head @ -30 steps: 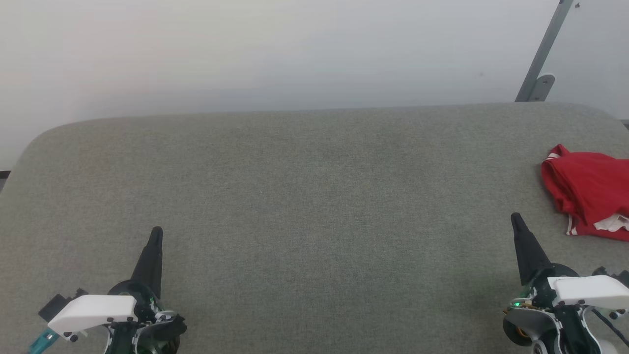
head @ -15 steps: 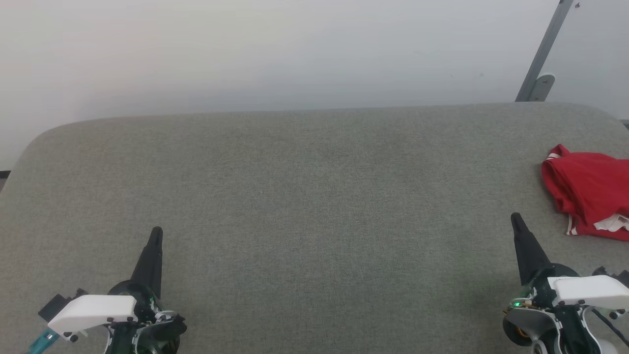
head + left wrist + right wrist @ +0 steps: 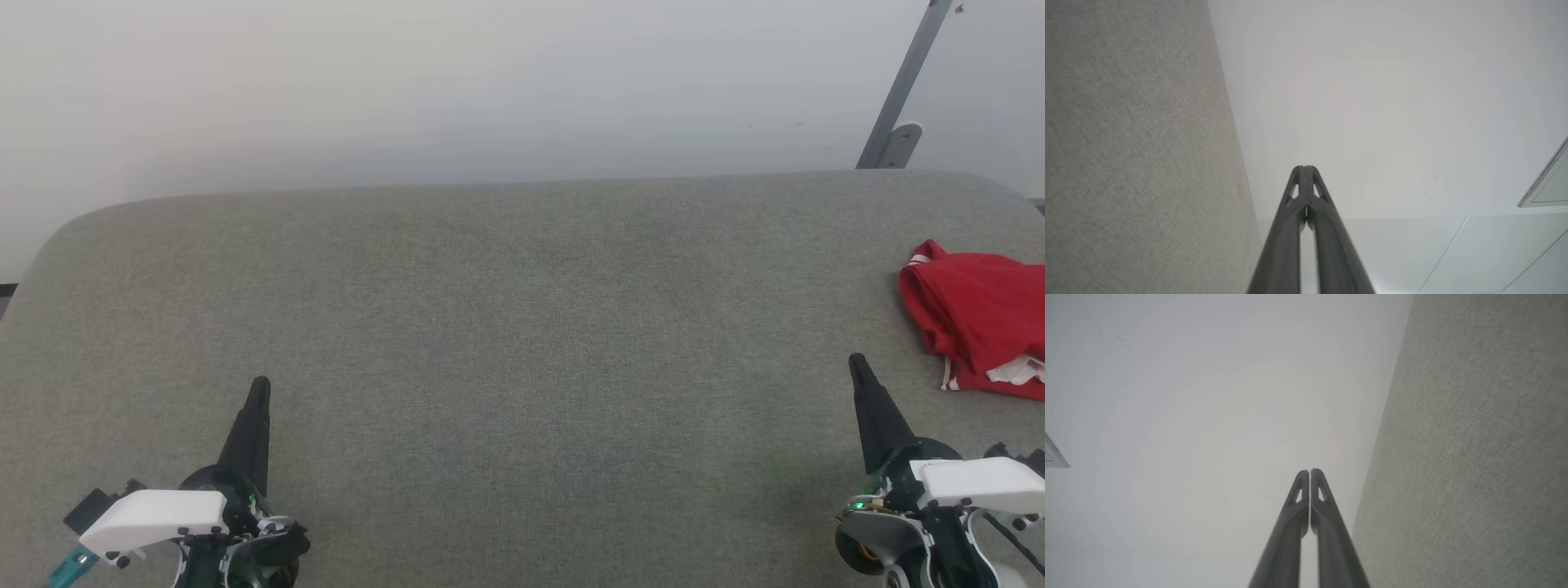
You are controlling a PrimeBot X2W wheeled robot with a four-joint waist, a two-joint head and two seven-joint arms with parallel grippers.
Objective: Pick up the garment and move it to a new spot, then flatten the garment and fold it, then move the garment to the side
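L gripper [image 3: 260, 384] & R gripper [image 3: 856, 360]: both w/ fingers pressed together, pinching nothing, low near the front of the grey table [image 3: 522, 310]. The garment [image 3: 976, 314] lies bunched at the table's far right, partly out of frame, near the R gripper but not touching it. This fits a heap awaiting pickup or a rough fold already set aside; can't tell which. If lifted: limp cloth, so pinch a thick ridge.

Garment [image 3: 976, 318] on table [image 3: 522, 327], far right side
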